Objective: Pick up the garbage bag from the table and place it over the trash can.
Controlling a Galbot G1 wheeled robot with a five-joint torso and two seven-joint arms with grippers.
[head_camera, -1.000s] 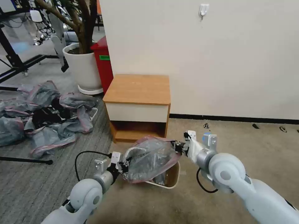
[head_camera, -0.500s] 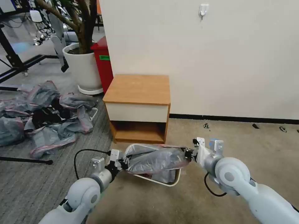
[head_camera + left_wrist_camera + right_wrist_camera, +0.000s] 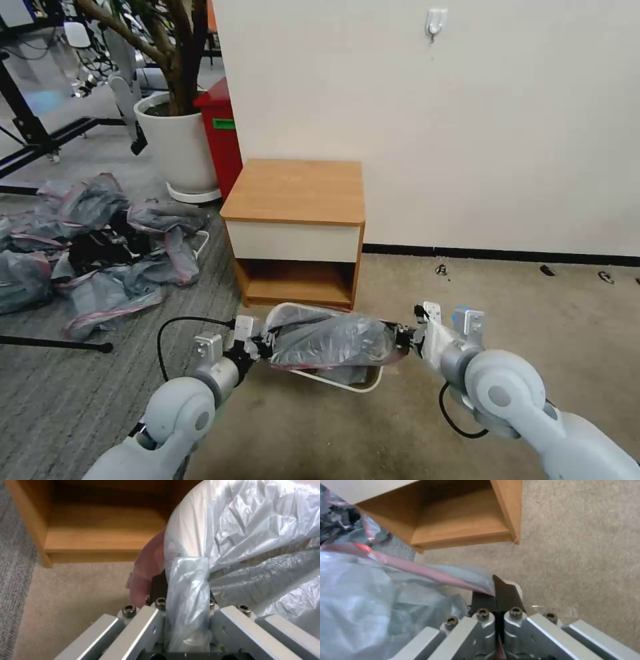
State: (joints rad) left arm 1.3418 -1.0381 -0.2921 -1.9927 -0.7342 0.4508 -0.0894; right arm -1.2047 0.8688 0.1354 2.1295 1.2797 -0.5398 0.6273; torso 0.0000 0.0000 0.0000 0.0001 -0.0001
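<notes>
Light, limp and slippery, the garbage bag [image 3: 331, 339] hangs stretched over the trash can [image 3: 347, 383] on the floor before the table [image 3: 293, 193], left tool [image 3: 262, 347] and right tool [image 3: 402, 335] each pinching its rim, the best hold.

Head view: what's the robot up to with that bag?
Both arms hold the garbage bag stretched between them over the trash can, on the floor in front of the table. The left gripper is shut on one end of the bag, the right gripper on the pink rim at the other. The bag lies across the can's top; the can's near rim is uncovered, so it is not fully fitted.
</notes>
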